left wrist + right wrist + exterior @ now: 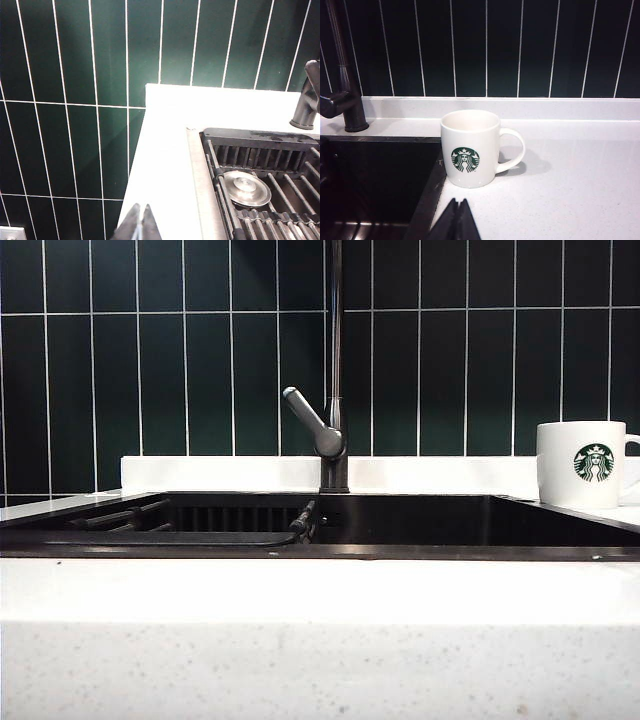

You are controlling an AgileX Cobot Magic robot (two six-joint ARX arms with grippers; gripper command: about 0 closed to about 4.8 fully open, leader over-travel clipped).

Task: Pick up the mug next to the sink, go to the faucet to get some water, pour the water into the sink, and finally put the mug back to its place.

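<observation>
The white mug (pixel 582 464) with its green logo stands upright on the white counter at the right end of the dark sink (pixel 480 522); neither gripper shows in the exterior view. The dark faucet (pixel 335 360) rises behind the sink's middle, its grey lever angled to the left. No water is running. In the right wrist view the mug (pixel 470 148) sits beside the sink's rim (pixel 427 200), handle turned away from the basin, and my right gripper (pixel 458 201) is shut and empty a short way in front of it. My left gripper (pixel 141 207) is shut and empty over the counter beside the sink (pixel 260 190).
Dark green tiles cover the wall (pixel 150 350) behind the counter. A dark drying rack (pixel 270 205) lies in the left half of the basin with a round metal drain cover (pixel 246 186) on top. A white counter strip (pixel 320 590) runs along the front edge.
</observation>
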